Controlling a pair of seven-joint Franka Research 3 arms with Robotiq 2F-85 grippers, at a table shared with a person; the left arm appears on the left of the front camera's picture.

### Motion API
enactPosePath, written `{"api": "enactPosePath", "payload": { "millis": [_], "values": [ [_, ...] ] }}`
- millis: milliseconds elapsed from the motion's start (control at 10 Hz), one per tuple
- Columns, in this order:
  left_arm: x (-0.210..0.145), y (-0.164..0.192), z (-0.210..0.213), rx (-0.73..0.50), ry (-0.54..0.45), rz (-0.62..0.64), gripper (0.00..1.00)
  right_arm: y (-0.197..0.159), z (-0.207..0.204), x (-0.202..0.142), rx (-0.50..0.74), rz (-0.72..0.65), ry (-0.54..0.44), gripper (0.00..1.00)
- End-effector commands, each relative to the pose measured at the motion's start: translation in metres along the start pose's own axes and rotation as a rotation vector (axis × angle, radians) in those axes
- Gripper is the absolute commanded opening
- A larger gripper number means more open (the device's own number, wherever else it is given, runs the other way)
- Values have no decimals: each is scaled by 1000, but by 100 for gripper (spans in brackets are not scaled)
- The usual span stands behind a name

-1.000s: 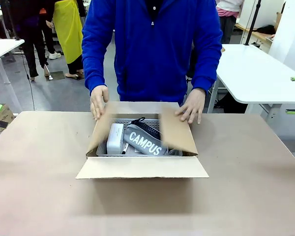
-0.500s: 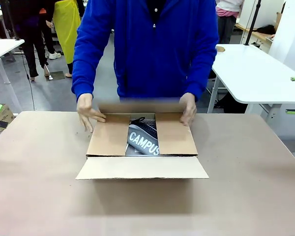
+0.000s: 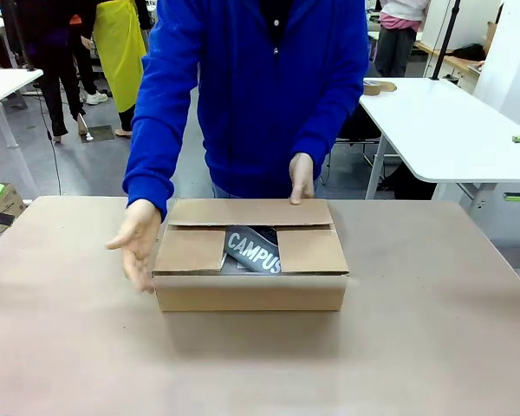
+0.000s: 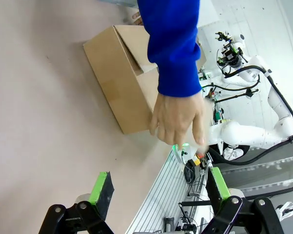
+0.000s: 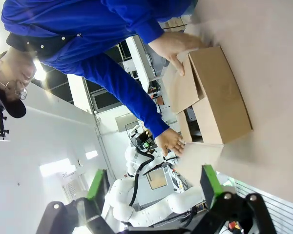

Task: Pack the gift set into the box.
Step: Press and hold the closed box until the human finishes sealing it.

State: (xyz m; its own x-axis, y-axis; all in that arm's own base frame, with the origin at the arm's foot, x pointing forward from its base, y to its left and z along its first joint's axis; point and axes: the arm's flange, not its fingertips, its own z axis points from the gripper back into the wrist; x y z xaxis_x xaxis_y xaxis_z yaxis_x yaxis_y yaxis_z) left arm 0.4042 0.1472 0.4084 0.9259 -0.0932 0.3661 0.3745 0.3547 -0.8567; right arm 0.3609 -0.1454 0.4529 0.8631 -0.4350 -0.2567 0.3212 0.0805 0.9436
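Observation:
The box stands mid-table with its far flap and both side flaps folded in. Through the gap between the side flaps shows the gift set's grey "CAMPUS" pouch; the rest of the set is hidden under the flaps. One hand of the person rests on the far flap, and the other hand hovers at the box's left end. My left gripper is open and empty, well short of the box. My right gripper is also open and empty, away from the box.
The brown table has free room on both sides of the box and in front. A white table with a tape roll stands behind at the right. The person in a blue top stands at the far edge.
The person folded both side flaps in, then the far flap down. The near flap has come up off the table. The pouch is now mostly covered.

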Motion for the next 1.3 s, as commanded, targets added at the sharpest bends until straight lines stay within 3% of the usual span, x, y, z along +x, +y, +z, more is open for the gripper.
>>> {"api": "enactPosePath", "payload": {
  "millis": [0, 1200],
  "values": [
    [-3, -2, 0, 7, 5, -6, 100, 1, -1, -1, 2, 1, 1, 100],
    [-3, -2, 0, 7, 5, -6, 100, 1, -1, -1, 2, 1, 1, 100]
  ]
}}
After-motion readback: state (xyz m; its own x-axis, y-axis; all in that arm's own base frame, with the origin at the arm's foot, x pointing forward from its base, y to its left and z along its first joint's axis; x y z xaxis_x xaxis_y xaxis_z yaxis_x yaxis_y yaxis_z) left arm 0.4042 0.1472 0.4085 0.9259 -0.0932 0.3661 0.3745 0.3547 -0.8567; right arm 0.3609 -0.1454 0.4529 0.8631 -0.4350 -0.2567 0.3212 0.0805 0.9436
